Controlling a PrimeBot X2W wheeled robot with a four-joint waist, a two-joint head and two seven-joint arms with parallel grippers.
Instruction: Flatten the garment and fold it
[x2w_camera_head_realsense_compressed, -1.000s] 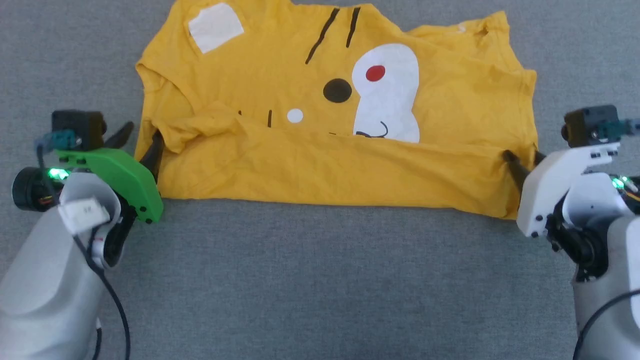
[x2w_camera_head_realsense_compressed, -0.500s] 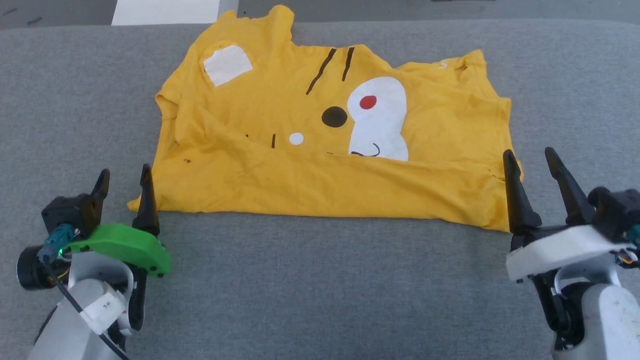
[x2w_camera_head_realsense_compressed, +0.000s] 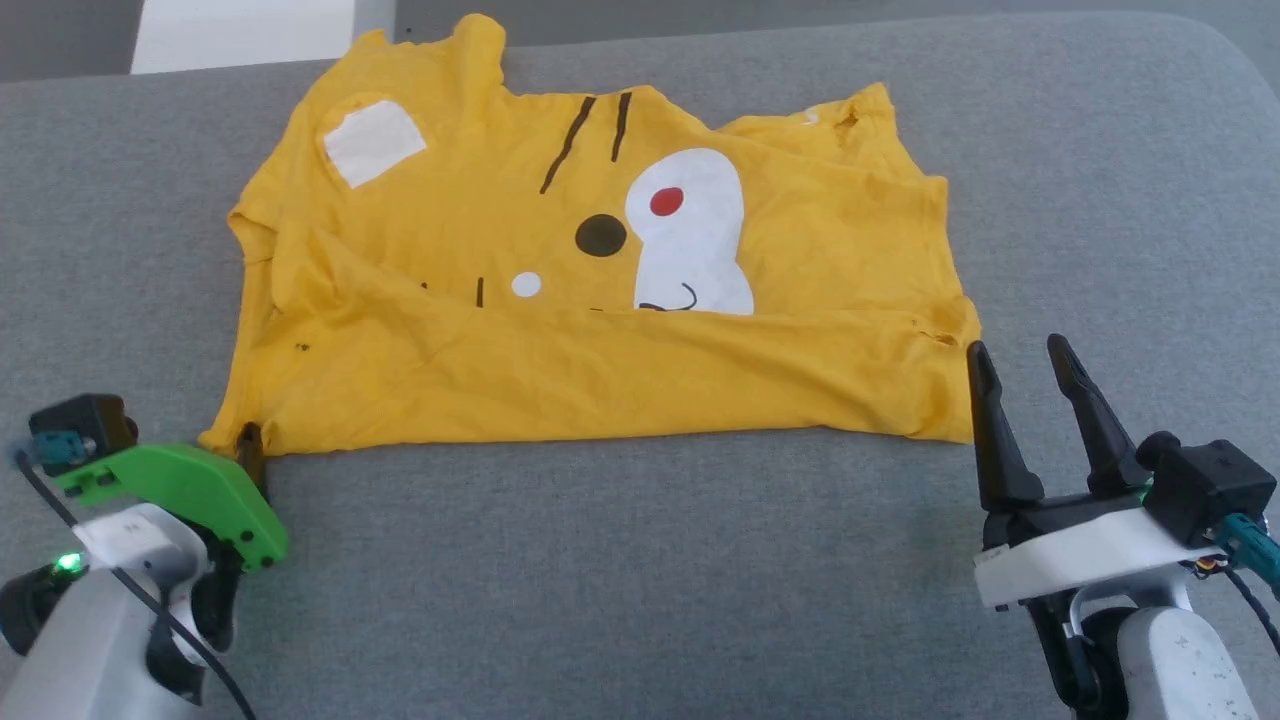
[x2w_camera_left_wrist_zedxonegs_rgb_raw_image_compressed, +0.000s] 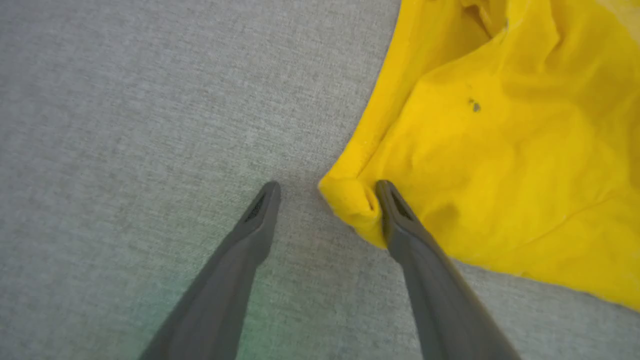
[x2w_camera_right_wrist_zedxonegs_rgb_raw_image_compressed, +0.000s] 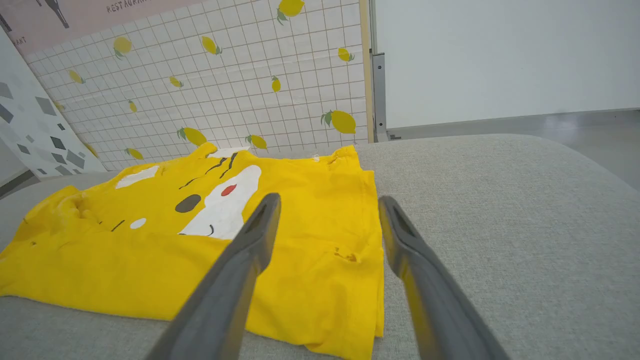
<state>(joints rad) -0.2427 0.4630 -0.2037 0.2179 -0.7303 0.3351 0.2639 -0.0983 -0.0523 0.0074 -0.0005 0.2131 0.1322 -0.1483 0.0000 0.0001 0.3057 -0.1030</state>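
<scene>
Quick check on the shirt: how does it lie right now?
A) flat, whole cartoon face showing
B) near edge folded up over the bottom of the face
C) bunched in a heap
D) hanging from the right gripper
B: a plain strip of the shirt lies folded over the lower part of the cartoon face.

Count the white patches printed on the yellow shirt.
3: a squarish patch near the shirt's far left corner, a big patch around the red dot, and a small round patch by the fold. The folded-up flap may hide more.
</scene>
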